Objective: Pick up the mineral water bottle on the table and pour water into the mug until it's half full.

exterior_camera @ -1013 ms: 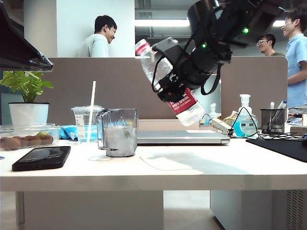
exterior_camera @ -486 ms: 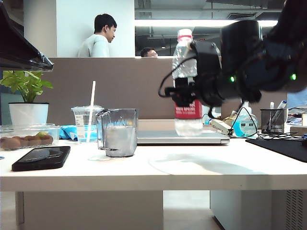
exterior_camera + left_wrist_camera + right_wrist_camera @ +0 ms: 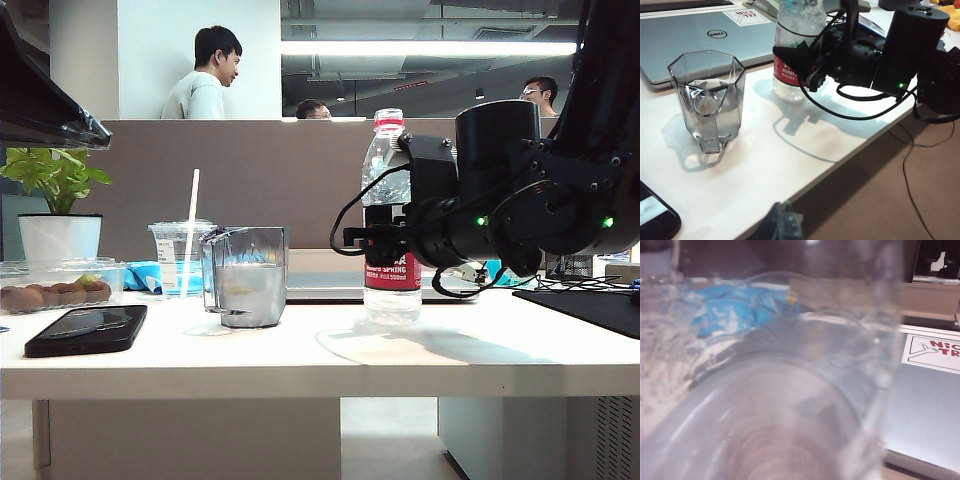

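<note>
Gripping mineral water bottle [image 3: 392, 230] upright on table [image 3: 300, 350] | right gripper [image 3: 385, 240] jaws pinching label | left gripper idle, shut

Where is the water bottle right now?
The mineral water bottle stands upright on the table, right of the mug, with the right claw around its label.

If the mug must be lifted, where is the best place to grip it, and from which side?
Probably the handle. The mug stands upright with water inside, and its faceted body is wide, so pinching the handle from the table's front edge, where it points, seems safest. The right gripper holds the bottle; the left gripper is nearer.
</note>
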`<state>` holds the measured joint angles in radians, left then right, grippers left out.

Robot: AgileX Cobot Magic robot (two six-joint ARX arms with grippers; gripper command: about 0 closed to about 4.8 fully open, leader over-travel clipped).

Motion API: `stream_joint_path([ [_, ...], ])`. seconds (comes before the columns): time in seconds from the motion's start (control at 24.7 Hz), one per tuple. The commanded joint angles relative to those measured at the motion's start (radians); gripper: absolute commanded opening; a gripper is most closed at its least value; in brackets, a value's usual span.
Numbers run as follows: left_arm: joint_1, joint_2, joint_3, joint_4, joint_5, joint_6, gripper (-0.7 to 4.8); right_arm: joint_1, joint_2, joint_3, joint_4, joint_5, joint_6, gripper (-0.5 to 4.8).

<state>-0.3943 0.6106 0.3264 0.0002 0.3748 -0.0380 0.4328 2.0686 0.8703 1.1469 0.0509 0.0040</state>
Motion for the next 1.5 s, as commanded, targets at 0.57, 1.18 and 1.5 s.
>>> stream_joint_path([
  [0.57,0.000,-0.002,0.004,0.038,0.004,0.068,-0.04,0.012,-0.074,-0.074,-0.013,-0.002,-0.002,4.79],
  [1.18,0.001,-0.272,0.005,0.002,-0.112,0.075,-0.03,0.016,-0.579,-0.473,-0.066,-0.002,0.000,1.56],
  [1.5,0.001,-0.560,0.010,-0.352,-0.425,0.090,-0.03,0.016,-0.823,-0.564,-0.278,0.021,0.000,-0.06],
])
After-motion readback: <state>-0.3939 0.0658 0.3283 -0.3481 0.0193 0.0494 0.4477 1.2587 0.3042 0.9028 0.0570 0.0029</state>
